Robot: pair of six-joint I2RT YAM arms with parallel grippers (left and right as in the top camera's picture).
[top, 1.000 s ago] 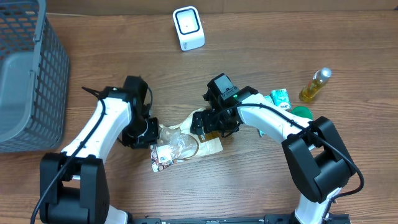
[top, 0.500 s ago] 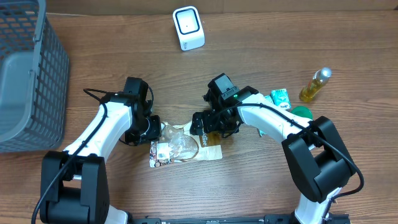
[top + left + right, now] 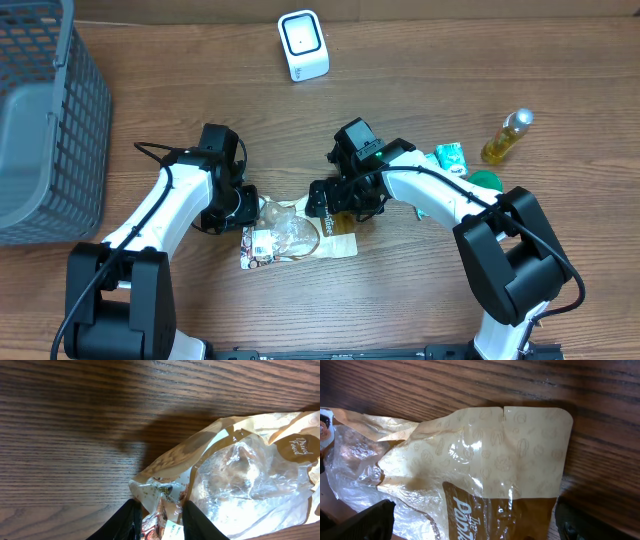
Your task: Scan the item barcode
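Bag [image 3: 290,235] at the middle of the counter [image 3: 400,60], all else toward the edges.
The bag lies flat toward the front. The left gripper [image 3: 250,212] is at its left end, with the bag's edge between the jaws. The right gripper [image 3: 335,208] is over its right end, with the jaws standing on either side of it. The scanner [image 3: 303,45] stands well behind the bag, near the back edge. The basket [image 3: 45,120] sits at the far left, toward the back. At the right, past the right gripper, lies a carton [image 3: 450,157], with a bottle [image 3: 507,137] near it on its right.
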